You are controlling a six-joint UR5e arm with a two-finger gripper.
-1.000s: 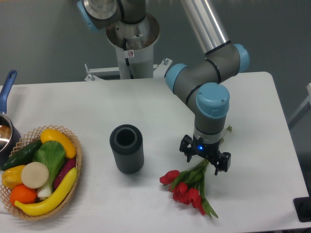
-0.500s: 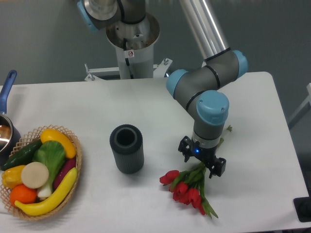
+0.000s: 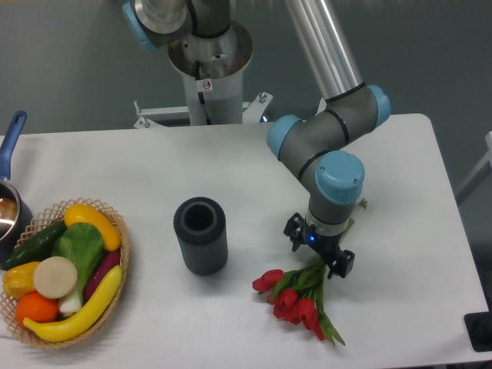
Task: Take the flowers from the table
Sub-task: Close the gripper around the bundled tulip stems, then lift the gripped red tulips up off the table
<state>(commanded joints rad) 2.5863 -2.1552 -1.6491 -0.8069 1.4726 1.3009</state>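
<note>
Stems (image 3: 317,270) half hidden under claw (image 3: 318,250)

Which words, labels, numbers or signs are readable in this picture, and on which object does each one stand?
No text can be read.
Small white sticker with a red mark on the pale metal robot base column: too small and blurred to read.
Dark ribbed cylindrical cup, woven basket, white table and black two-finger gripper: no markings visible.

A dark ribbed cylinder (image 3: 201,235) stands left of centre, a fruit basket (image 3: 115,296) at lower left. Bare tabletop (image 3: 407,207) lies at the right of the frame.
</note>
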